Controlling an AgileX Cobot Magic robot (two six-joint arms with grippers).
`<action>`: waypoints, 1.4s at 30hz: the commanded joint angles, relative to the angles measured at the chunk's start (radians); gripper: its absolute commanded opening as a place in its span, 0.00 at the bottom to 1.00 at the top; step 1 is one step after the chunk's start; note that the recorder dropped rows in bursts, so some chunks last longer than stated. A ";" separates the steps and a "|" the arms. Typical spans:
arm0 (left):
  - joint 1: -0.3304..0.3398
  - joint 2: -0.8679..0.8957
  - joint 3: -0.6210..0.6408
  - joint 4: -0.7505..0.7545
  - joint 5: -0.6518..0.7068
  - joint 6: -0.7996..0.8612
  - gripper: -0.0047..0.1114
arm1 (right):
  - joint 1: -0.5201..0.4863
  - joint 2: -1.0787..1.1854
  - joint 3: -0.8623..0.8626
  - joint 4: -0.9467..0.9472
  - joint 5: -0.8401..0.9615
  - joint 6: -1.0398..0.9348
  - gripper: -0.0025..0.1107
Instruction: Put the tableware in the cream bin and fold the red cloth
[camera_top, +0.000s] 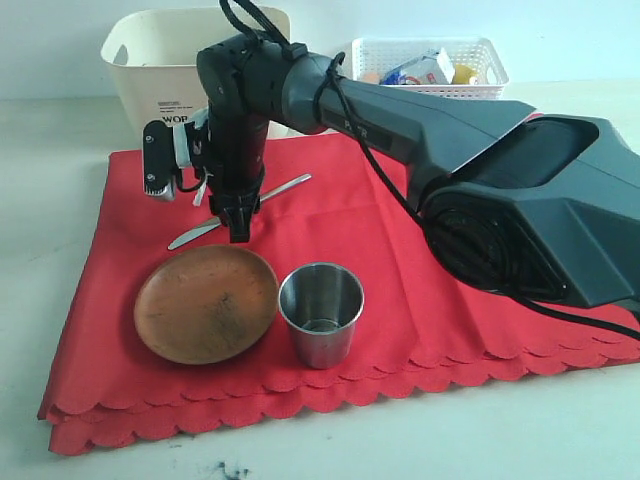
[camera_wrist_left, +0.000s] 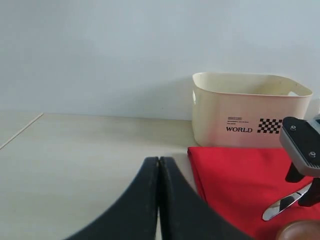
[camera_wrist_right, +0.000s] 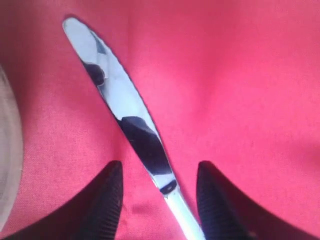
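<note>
Three tableware items lie on the red cloth in the exterior view. The silver knife is at 10 o'clock from the cloth's centre and the wooden plate is between 8 and 9 o'clock. The steel cup stands upright at 6 o'clock, just beside the plate. The cream bin stands past the cloth's edge at 11 o'clock, and a white lattice basket at 1 o'clock. The right arm reaches across the middle, its right jaws pointing down onto the knife's mid-length.

In the left wrist view, the left jaws are pressed fully together, holding nothing, above the bare desk. The cream bin, a cloth corner and one end of the knife show beyond them.

In the right wrist view, the right jaws stand partly apart with one finger on each side of the knife, where blade meets handle. They grip nothing.

The knife is judged stiff, thin, light and slippery, and it lies flat on soft fabric. Pinch it across the narrow neck, square to its length. A grip taken too low may catch the cloth as well.
</note>
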 joint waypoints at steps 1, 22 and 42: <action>-0.005 -0.007 0.002 0.000 -0.003 0.001 0.06 | 0.001 -0.002 -0.009 -0.003 -0.003 -0.007 0.44; -0.005 -0.007 0.002 0.000 -0.003 0.001 0.06 | -0.032 0.033 -0.009 0.039 0.054 -0.013 0.34; -0.005 -0.007 0.002 0.000 -0.003 0.001 0.06 | -0.032 0.000 -0.024 0.054 0.140 -0.025 0.02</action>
